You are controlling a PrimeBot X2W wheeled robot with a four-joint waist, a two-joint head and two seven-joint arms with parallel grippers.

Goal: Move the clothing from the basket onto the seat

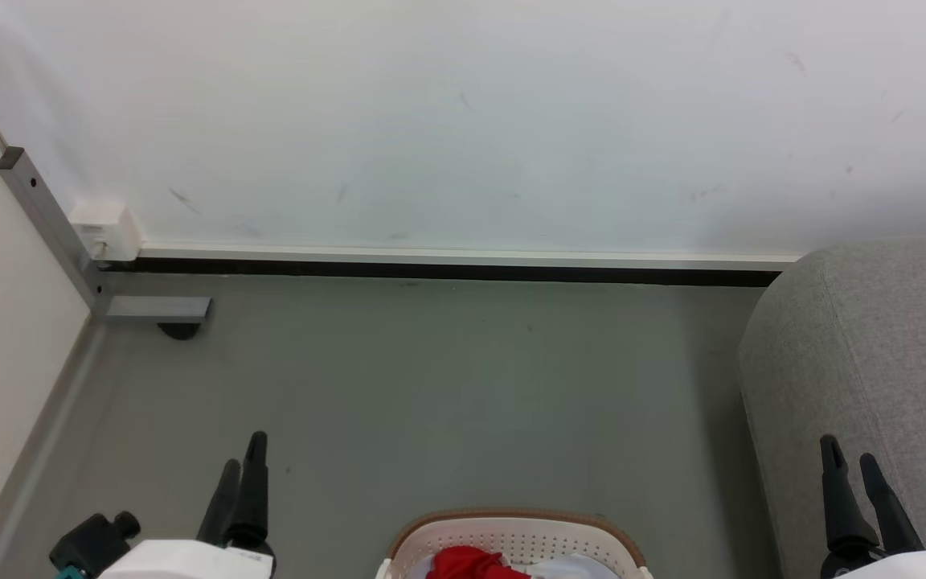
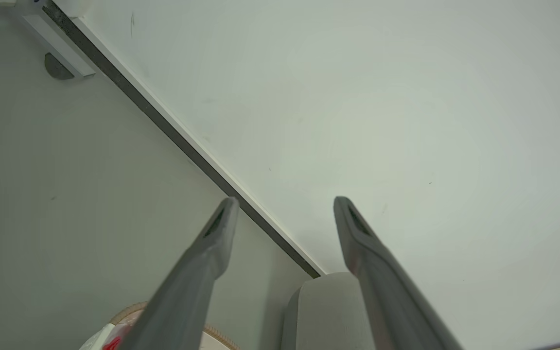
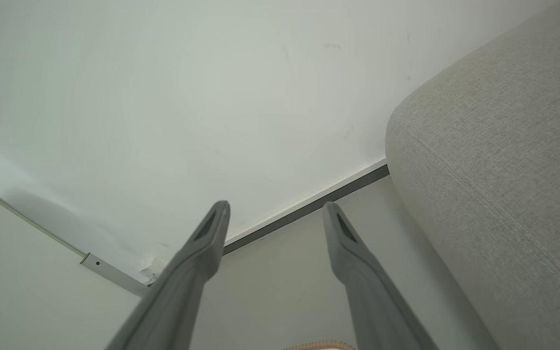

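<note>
1. The clothing (image 1: 473, 563) was recorded lying in the basket (image 1: 515, 537), at the near edge of the head view.
2. The left hand (image 1: 243, 453) and right hand (image 1: 849, 450) were found open and empty, one on either side of the basket.
3. The seat (image 1: 873, 362) was noted to the basket's right, apart from it, extending back towards the wall (image 1: 463, 121).
</note>
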